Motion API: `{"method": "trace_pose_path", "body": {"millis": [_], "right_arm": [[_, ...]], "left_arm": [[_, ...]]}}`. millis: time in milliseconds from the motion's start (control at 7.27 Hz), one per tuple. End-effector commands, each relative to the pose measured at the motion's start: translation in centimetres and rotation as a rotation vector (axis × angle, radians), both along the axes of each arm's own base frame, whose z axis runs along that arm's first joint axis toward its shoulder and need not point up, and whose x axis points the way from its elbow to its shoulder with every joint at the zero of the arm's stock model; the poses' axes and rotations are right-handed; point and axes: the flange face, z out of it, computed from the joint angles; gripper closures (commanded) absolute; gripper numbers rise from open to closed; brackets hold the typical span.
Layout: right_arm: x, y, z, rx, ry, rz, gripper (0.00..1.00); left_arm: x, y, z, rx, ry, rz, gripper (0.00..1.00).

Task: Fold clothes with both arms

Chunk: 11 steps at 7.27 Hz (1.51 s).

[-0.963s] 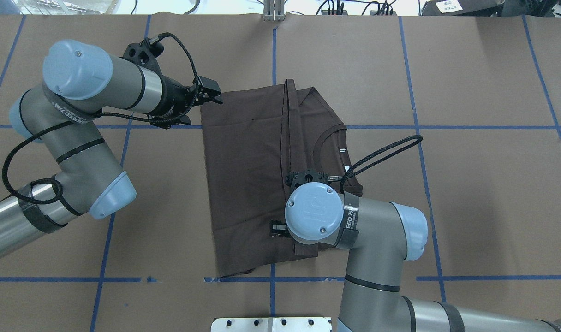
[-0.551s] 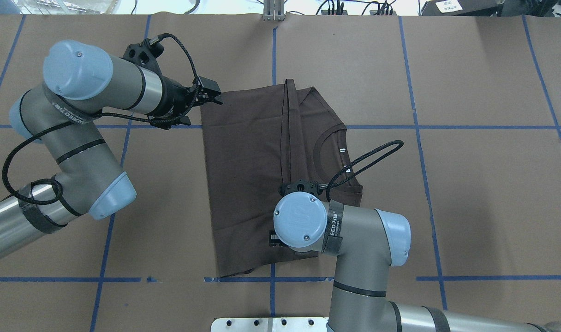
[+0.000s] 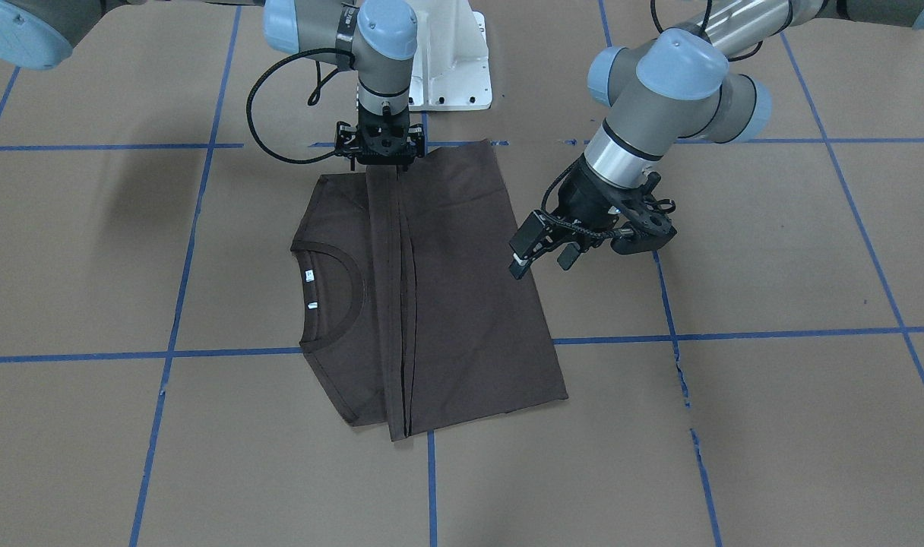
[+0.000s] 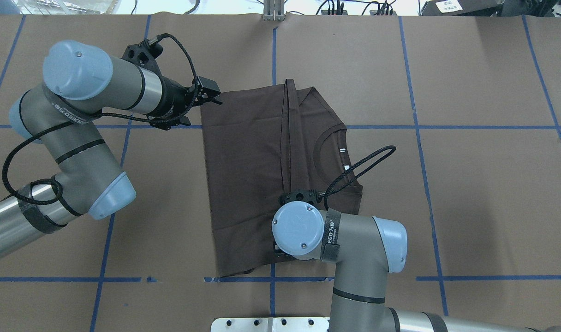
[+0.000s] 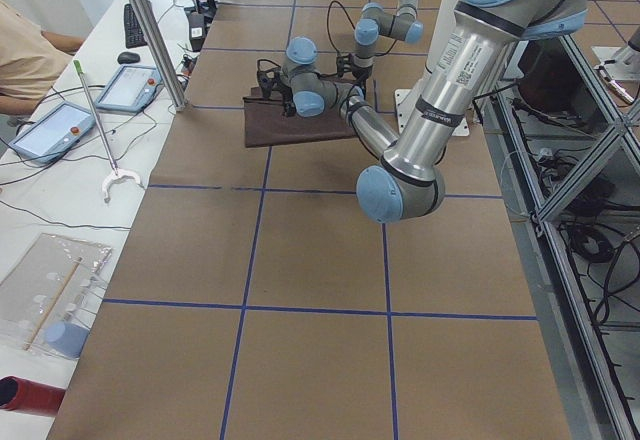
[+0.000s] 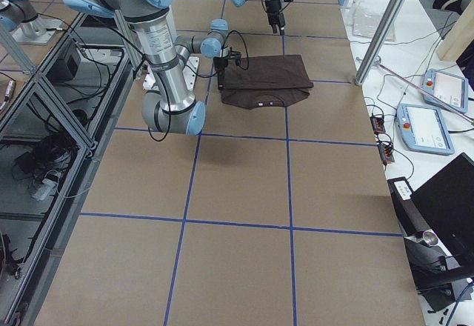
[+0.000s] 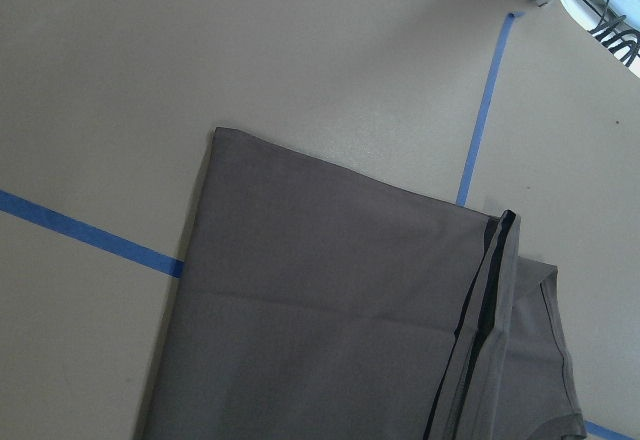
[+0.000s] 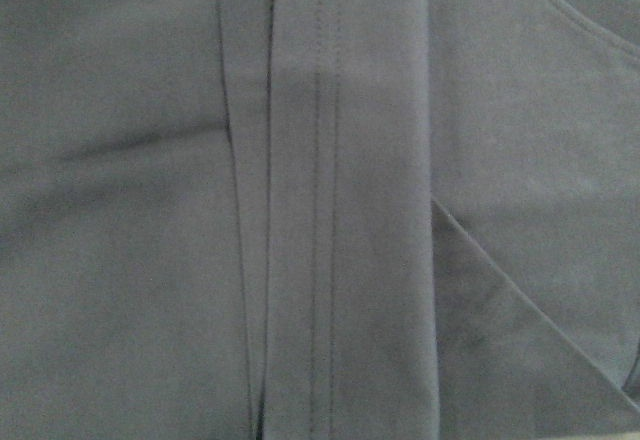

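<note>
The dark brown T-shirt (image 4: 248, 175) lies flat on the table, its hem folded over toward the collar, with the collar (image 4: 329, 138) and white tags (image 3: 308, 275) showing. My left gripper (image 3: 539, 262) is open and empty, hovering just off the shirt's far left corner (image 4: 206, 99); the left wrist view shows that corner (image 7: 215, 132). My right gripper (image 3: 384, 169) points straight down over the shirt's near edge by the hem, jaws apparently parted, holding nothing. In the overhead view its wrist hides it. The right wrist view shows only flat cloth (image 8: 320, 200).
The white pedestal base (image 3: 450, 61) stands just behind the shirt's near edge. Blue tape lines (image 4: 414, 127) cross the brown table cover. A metal post (image 4: 273, 9) stands at the far edge. An operator (image 5: 30, 55) and tablets sit beyond the far side.
My right arm has drawn back toward the robot along the shirt's hem, to its near edge. The left arm and the shirt have not moved.
</note>
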Motion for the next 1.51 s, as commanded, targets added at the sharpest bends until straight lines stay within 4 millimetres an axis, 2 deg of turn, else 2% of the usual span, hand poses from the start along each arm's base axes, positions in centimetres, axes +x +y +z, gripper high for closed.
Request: {"method": "trace_pose_path", "body": {"millis": [0, 138, 275, 413, 551, 688, 826, 963, 1101, 1239, 1376], "right_arm": [[1.3, 0.2, 1.1, 0.012, 0.051, -0.036, 0.00], [3.4, 0.2, 3.6, 0.025, 0.080, -0.055, 0.00], [7.3, -0.5, 5.5, 0.048, 0.084, -0.069, 0.00], [10.4, -0.5, 8.4, 0.085, 0.121, -0.122, 0.00], [11.4, -1.4, 9.9, 0.098, 0.146, -0.135, 0.00], [11.6, -2.1, 9.3, 0.102, 0.134, -0.133, 0.00], [10.8, -2.2, 7.7, 0.116, 0.106, -0.129, 0.00], [9.6, -3.4, 4.9, 0.124, 0.071, -0.105, 0.00], [8.8, -5.0, 3.6, 0.129, 0.061, -0.083, 0.00], [7.3, -6.6, 2.6, 0.125, 0.066, -0.065, 0.00], [6.6, -7.0, 2.8, 0.112, 0.074, -0.050, 0.00]], "left_arm": [[0.0, 0.1, 0.0, -0.010, 0.005, -0.002, 0.02], [0.0, 0.1, 0.0, -0.010, 0.005, -0.002, 0.02], [0.0, 0.1, 0.0, -0.010, 0.005, -0.002, 0.02], [0.0, 0.0, -0.1, -0.009, 0.006, -0.002, 0.02], [0.0, 0.0, -0.1, -0.010, 0.006, -0.003, 0.02], [0.0, 0.0, -0.1, -0.010, 0.006, -0.003, 0.02], [0.0, 0.0, -0.1, -0.012, 0.007, -0.003, 0.02], [0.0, 0.0, -0.1, -0.012, 0.007, -0.003, 0.02], [0.0, 0.0, -0.1, -0.012, 0.007, -0.003, 0.02], [0.0, 0.1, -0.2, -0.012, 0.008, -0.004, 0.02], [0.0, 0.1, -0.2, -0.020, 0.011, -0.007, 0.02]]}}
